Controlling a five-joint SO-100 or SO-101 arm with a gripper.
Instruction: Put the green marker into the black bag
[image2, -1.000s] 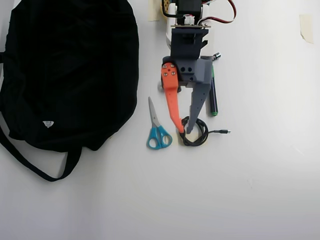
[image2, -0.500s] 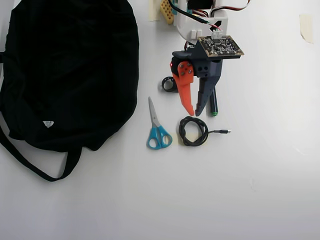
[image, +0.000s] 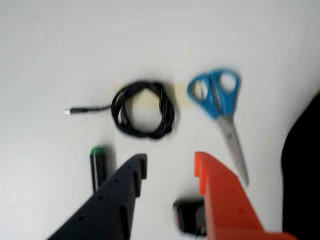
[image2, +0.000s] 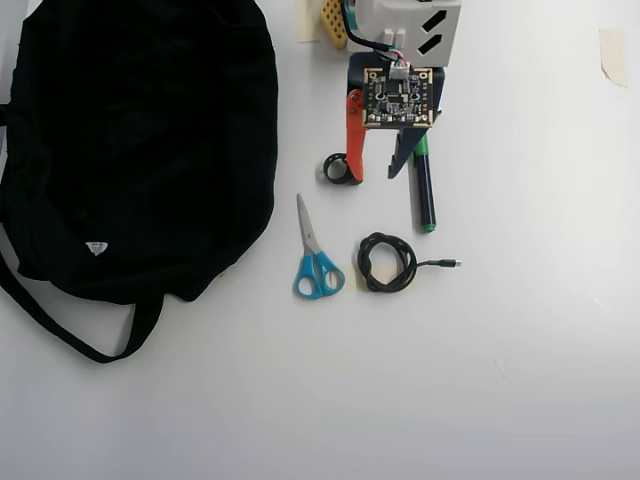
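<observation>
Pulled back from the cable (image2: 388, 262), my hand (image2: 377, 172) hangs open, empty, beside the green marker (image2: 424, 190). Light, stiff, likely slick; I'd grip mid-barrel.

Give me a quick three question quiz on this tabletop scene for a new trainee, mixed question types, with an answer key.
1. True or false: the green marker is already inside the black bag.
2. Multiple choice: in the overhead view, what lies between the blue-handled scissors and the marker's lower tip? A) a coiled black cable B) a battery C) a cup
3. Fill in: the gripper is ____, gripping nothing.

Key: 1 false, the marker lies on the white table beside the dark finger. 2 A. 3 open.
</observation>
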